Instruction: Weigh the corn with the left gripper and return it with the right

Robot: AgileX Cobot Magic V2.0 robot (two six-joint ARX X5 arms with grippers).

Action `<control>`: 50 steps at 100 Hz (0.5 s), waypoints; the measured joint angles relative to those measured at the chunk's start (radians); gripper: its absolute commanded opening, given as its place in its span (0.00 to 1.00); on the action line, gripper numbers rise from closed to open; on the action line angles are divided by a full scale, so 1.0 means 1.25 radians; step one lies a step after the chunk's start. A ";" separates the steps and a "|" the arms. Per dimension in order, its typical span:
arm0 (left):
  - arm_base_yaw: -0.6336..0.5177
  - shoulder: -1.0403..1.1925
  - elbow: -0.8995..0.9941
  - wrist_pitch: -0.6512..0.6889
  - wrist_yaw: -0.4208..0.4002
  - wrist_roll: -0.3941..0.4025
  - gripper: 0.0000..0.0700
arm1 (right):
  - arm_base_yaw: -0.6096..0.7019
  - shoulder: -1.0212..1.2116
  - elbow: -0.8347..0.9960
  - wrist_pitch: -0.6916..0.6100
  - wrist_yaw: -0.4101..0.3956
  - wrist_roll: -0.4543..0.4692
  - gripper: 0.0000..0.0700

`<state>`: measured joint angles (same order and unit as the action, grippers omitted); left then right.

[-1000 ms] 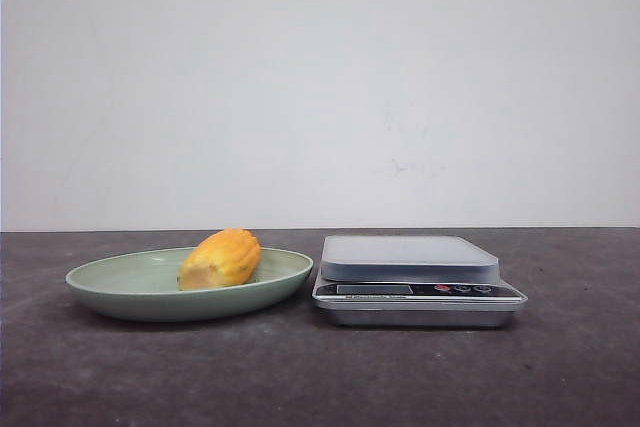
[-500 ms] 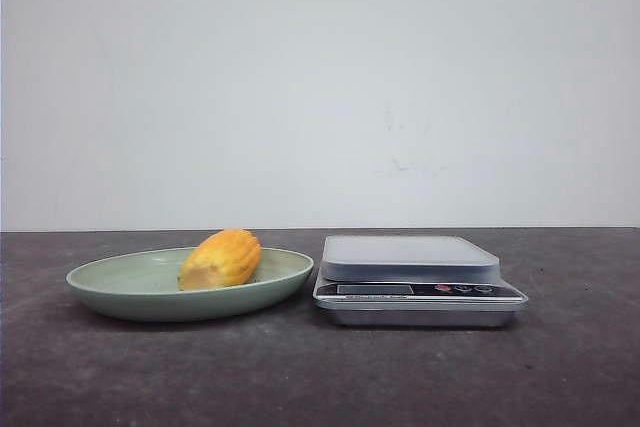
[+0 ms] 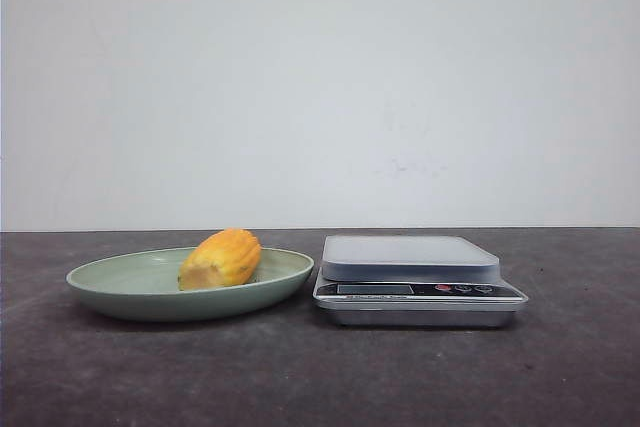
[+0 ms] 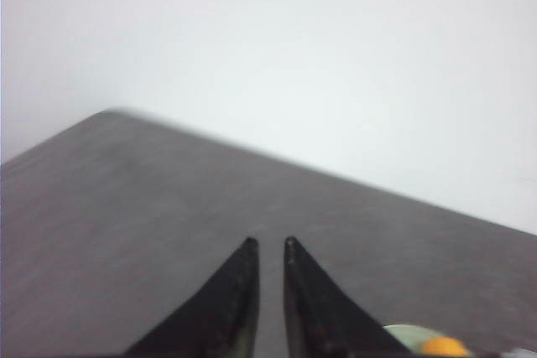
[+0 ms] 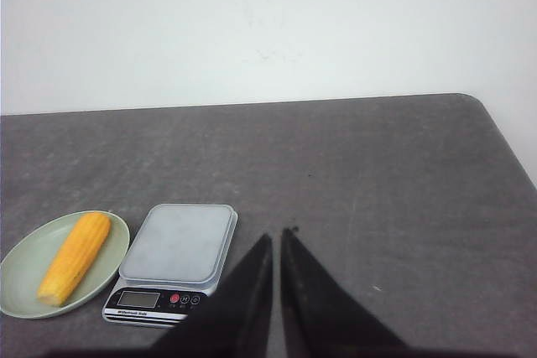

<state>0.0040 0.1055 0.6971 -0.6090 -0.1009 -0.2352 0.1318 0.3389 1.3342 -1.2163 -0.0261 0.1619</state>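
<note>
The corn [image 3: 220, 259] lies in the plate [image 3: 110, 285] on the bench [image 3: 300, 377], just left of the scale [image 3: 415, 282]. Both the left gripper [image 4: 268, 245] and right gripper [image 5: 278, 235] hang high, jaws nearly closed, holding nothing.

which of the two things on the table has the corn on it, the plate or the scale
The green plate, left of the scale. The corn lies in it; the scale's platform is bare.
</note>
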 measured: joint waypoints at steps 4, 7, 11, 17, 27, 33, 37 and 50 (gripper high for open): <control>0.016 -0.017 -0.060 0.067 0.052 0.015 0.02 | 0.000 0.000 0.000 0.000 0.000 0.000 0.01; 0.023 -0.028 -0.102 0.111 0.079 0.024 0.02 | 0.000 0.000 0.000 0.000 0.000 0.000 0.01; 0.027 -0.039 -0.155 0.159 0.094 0.033 0.02 | 0.000 0.000 0.000 0.000 0.000 0.000 0.01; 0.027 -0.051 -0.229 0.206 0.099 0.042 0.02 | 0.000 0.000 0.000 0.000 0.000 0.000 0.01; 0.027 -0.059 -0.334 0.239 0.100 0.049 0.02 | 0.000 0.000 0.000 0.000 0.000 0.000 0.01; 0.027 -0.060 -0.382 0.248 0.101 0.053 0.02 | 0.000 0.000 0.000 0.000 0.000 0.000 0.01; 0.027 -0.065 -0.410 0.259 0.101 0.056 0.02 | 0.000 0.000 0.000 0.000 0.000 0.000 0.01; 0.027 -0.080 -0.468 0.291 0.101 0.065 0.02 | 0.000 0.000 0.000 0.000 0.000 0.000 0.01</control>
<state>0.0372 0.0051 0.1127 -0.2447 0.0250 -0.1535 0.1318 0.3389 1.3342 -1.2163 -0.0261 0.1619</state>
